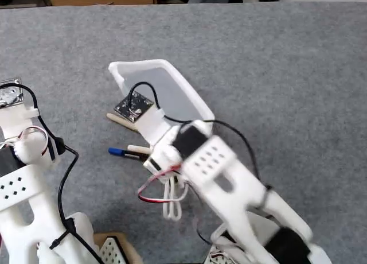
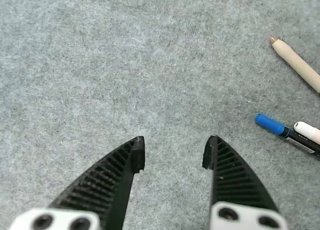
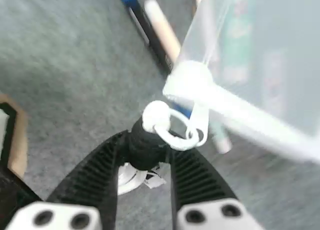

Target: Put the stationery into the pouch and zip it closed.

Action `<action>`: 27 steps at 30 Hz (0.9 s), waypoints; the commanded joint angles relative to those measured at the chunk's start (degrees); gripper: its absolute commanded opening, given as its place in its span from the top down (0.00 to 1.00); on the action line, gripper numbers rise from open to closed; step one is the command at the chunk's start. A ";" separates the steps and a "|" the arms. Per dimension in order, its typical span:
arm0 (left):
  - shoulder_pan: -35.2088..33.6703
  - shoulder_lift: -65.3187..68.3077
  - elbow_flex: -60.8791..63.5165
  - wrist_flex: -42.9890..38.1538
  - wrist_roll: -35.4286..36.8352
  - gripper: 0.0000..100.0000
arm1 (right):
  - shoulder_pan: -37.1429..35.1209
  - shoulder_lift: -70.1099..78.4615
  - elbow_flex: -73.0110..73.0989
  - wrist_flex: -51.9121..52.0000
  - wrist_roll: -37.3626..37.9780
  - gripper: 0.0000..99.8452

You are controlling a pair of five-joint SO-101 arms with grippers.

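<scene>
The translucent white plastic pouch (image 1: 166, 94), held up above the table, is gripped by its white-ringed zip pull (image 3: 172, 127) in the right gripper (image 3: 150, 150); the left gripper (image 2: 174, 154) is held open, left of a blue-capped pen (image 2: 272, 125) and a beige pen (image 2: 297, 65).

The pouch (image 1: 163, 92) hangs above the desk (image 1: 287, 63), left of centre in the high view. One pen (image 1: 119, 119) lies just beside its lower left edge, and a pair of pens (image 1: 123, 153) lies side by side below that. At the pouch's lower corner, the zip pull (image 3: 170, 130) sits between the jaws of the right gripper (image 3: 150, 147). The left arm (image 1: 23, 189) stands at the lower left, left of the pens.
</scene>
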 commanded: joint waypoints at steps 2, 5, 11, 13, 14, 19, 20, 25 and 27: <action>4.26 -0.26 -1.19 2.99 -0.44 0.78 | 0.26 -9.80 -6.37 3.08 6.42 0.99; 8.40 -0.35 -2.33 6.15 -0.09 0.78 | 0.26 -12.00 -9.10 3.25 8.79 0.99; 11.56 -0.79 -5.76 8.09 3.25 0.77 | -0.09 -12.44 -17.98 5.71 11.08 0.99; 11.56 -2.46 -6.99 8.09 4.84 0.75 | -0.09 -11.82 -21.76 7.38 12.13 0.99; 11.56 -3.60 -7.34 8.18 5.63 0.72 | -0.09 -11.21 -23.60 8.44 12.66 0.99; 12.44 -6.77 -9.71 8.26 8.00 0.57 | -0.26 -6.37 -30.99 12.92 12.92 0.99; 13.23 -6.77 -10.86 9.14 8.00 0.55 | -0.88 -5.41 -32.31 13.54 12.92 0.99; 15.60 -6.77 -23.34 14.15 15.03 0.53 | -4.84 -2.15 -36.35 15.65 13.01 0.99; 15.87 -6.77 -29.23 14.86 16.88 0.53 | -5.01 -1.27 -36.26 15.74 13.19 0.99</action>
